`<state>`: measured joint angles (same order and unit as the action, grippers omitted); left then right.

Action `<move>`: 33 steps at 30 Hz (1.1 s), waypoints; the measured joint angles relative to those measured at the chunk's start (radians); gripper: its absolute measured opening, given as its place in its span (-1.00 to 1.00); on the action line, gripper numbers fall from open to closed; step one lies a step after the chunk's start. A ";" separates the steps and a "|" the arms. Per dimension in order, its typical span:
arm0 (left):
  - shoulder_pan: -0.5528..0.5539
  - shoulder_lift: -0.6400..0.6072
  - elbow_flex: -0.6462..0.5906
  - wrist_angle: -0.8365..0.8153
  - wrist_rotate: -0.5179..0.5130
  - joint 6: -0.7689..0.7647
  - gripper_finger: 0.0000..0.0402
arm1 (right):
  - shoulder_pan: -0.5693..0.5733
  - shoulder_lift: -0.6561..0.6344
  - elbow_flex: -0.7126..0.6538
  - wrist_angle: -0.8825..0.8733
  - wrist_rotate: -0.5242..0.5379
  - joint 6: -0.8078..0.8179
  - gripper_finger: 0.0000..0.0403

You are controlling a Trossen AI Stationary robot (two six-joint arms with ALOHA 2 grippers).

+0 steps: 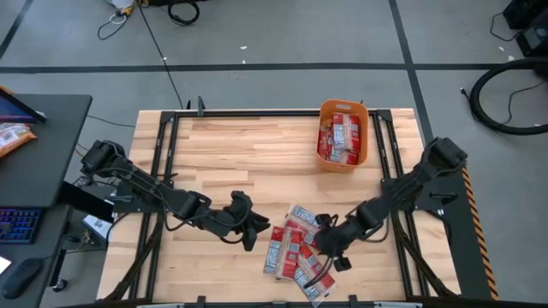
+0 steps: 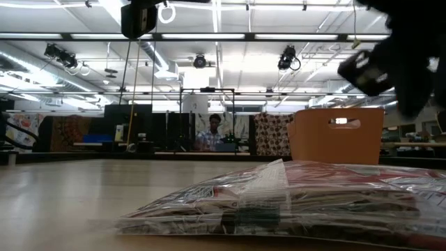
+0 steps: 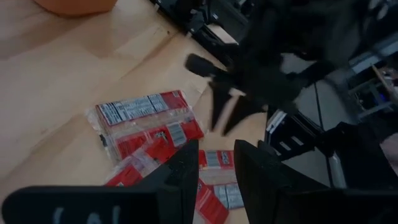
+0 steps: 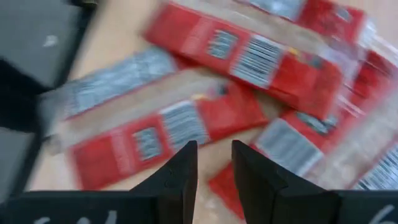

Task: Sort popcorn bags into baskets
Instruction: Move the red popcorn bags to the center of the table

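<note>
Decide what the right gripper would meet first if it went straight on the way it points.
Probably the loose pile of small flat red popcorn bags: the right gripper, narrowly open, points straight at them, though depth is unclear.

Bare wood across the middle and left of the table (image 1: 248,154); open passage there

Near edge crowded: pile of popcorn bags (image 1: 295,250) lies between the left gripper (image 1: 251,233) and the right gripper (image 1: 330,251), only the right one close over it, fingers slightly parted with only a narrow gap

Orange basket (image 1: 343,135) stands at the far right edge, tall walls, already holding bags (entry from above only)

Clear strip of wood between pile and basket
</note>
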<state>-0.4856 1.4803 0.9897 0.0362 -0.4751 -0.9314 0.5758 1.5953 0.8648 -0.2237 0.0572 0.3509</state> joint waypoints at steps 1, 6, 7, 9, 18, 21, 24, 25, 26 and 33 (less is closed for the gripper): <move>-0.001 0.000 0.000 -0.003 0.006 0.000 -0.47 | -0.001 0.019 0.007 -0.011 0.022 0.020 -0.48; -0.006 0.000 0.000 0.003 0.009 0.000 -0.47 | -0.012 0.078 0.019 -0.004 0.053 0.045 -0.49; -0.006 0.000 0.000 0.004 0.009 0.000 -0.47 | -0.011 0.087 0.019 -0.007 0.055 0.033 -0.49; -0.006 0.000 0.000 0.003 0.009 0.000 -0.47 | -0.018 0.102 0.019 -0.032 0.080 -0.003 -0.49; -0.005 0.000 0.000 -0.003 -0.027 0.000 -0.47 | -0.203 0.119 0.021 -0.119 0.227 -0.090 -0.49; -0.004 0.000 0.000 -0.004 -0.017 0.000 -0.47 | -0.266 0.096 0.046 -0.202 0.207 -0.020 -0.50; -0.006 0.000 0.000 -0.008 0.023 0.000 -0.47 | -0.277 0.061 0.075 -0.187 0.082 -0.079 -0.54; -0.006 0.000 0.000 -0.009 0.037 0.000 -0.47 | -0.265 0.052 0.079 -0.176 0.041 -0.110 -0.56; -0.006 0.000 0.000 -0.012 0.056 0.000 -0.47 | -0.248 0.048 0.084 -0.154 -0.001 -0.142 -0.58; -0.006 0.000 0.000 -0.028 0.121 0.000 -0.47 | -0.088 0.059 0.086 0.052 -0.184 -0.282 -0.70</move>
<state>-0.4919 1.4803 0.9897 0.0081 -0.3546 -0.9318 0.4876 1.6547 0.9504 -0.1716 -0.1264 0.0686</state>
